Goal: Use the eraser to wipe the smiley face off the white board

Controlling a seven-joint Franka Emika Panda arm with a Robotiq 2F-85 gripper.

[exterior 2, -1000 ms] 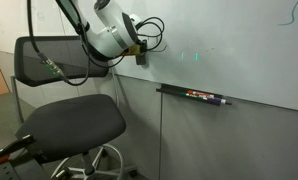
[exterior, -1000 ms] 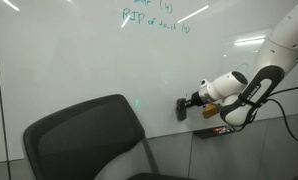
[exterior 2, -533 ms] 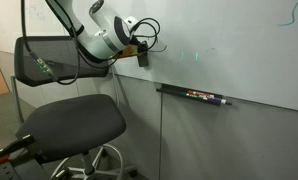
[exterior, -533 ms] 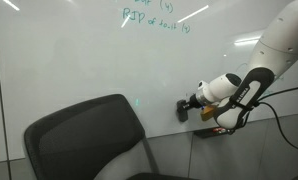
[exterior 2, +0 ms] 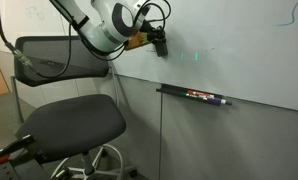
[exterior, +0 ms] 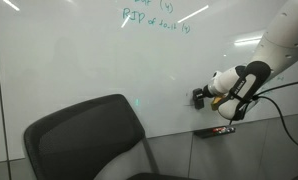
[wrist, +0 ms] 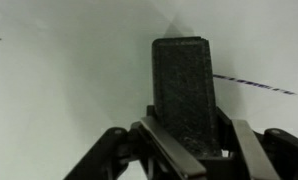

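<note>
My gripper is shut on a black eraser and presses its long side against the white board. In an exterior view the gripper holds the eraser on the board, above the tray's left end. In the wrist view the eraser stands upright between the fingers of the gripper, against the board. A thin dark line runs right of the eraser; I cannot tell if it belongs to the smiley face. No smiley face shows clearly in either exterior view.
A black office chair stands in front of the board, also seen in an exterior view. A tray with markers is fixed under the board, also visible below the gripper. Teal handwriting sits higher up.
The gripper has moved with the eraser along the board, sideways towards the marker tray and slightly up. The eraser stays in the jaws.
</note>
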